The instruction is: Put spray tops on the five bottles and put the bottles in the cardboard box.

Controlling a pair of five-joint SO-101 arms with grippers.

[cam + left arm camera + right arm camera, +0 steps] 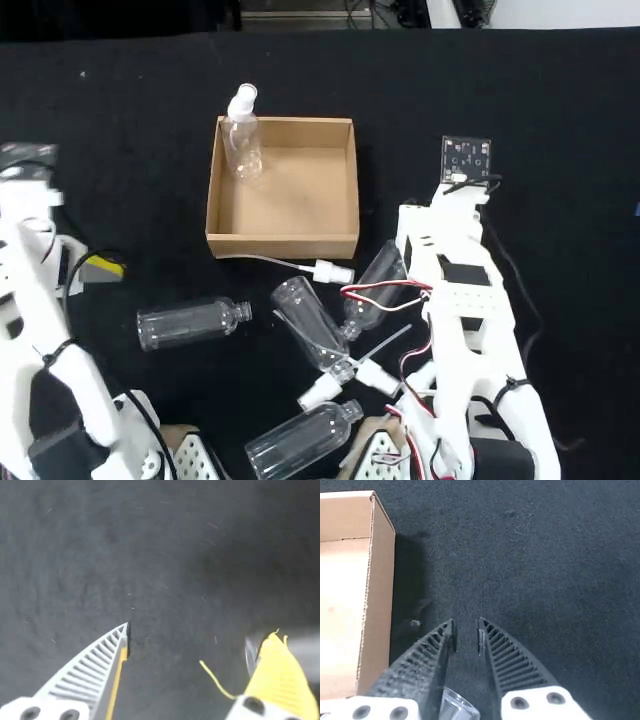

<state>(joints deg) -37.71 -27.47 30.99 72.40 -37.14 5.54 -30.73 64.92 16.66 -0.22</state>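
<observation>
A cardboard box (345,190) stands mid-table, with one clear bottle (243,140) wearing a white spray top upright in its back left corner. Several bare bottles lie in front of the box (190,322) (308,318) (378,280) (300,440). Loose spray tops (330,270) (375,375) (320,392) lie among them. My left gripper (199,630) hangs wide open over bare cloth, holding nothing. My right gripper (466,624) hovers beside the box wall (375,595), a narrow gap between its fingertips and nothing in it.
Black cloth (540,100) covers the table. The left arm (30,290) stands along the left edge and the right arm (465,330) to the right of the box. A clear bottle part (452,707) shows under the right gripper's base.
</observation>
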